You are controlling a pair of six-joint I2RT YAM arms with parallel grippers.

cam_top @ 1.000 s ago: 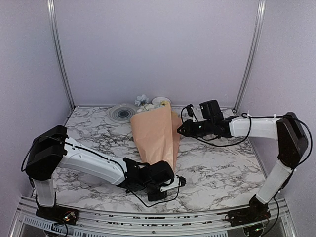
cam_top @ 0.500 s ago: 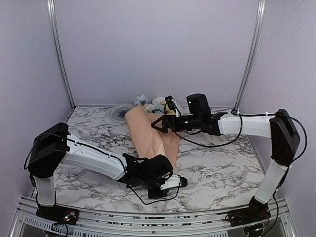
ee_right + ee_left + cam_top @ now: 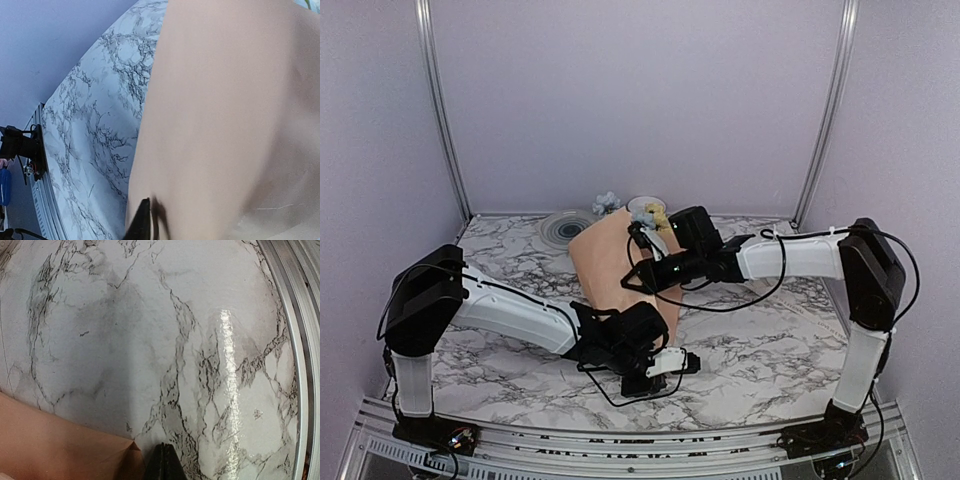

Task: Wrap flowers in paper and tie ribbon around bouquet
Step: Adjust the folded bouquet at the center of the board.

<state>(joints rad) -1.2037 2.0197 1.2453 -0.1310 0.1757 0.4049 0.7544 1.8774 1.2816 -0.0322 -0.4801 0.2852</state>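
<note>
Your left claw (image 3: 162, 460) sits at the bottom centre of its wrist view, fingers pressed together with nothing visibly between them and the tip low over the marble table (image 3: 150, 315). The near corner of the paper (image 3: 65, 450) ends just beside it at the lower left, and you cannot tell whether the two touch. Farther up, in the middle of the overhead view, the peach sheet looks folded over the flowers (image 3: 652, 213). Their yellow and pale blue blooms poke out at its far end by the back wall, with a grey round disc (image 3: 565, 228) near them to the left. Your right claw (image 3: 147, 220) is at the sheet's long edge, at the bottom of its own view. Its fingers are blurred there, so you cannot tell whether they stand apart or nip the paper. Expect the sheet to be light, thin and floppy: it will probably spring open when let go, crease under pressure and tear at a corner. Take it with a flat pinch on the long edge, not the tip. The thin stems will likely slide inside unless you hold through the wrap.
</note>
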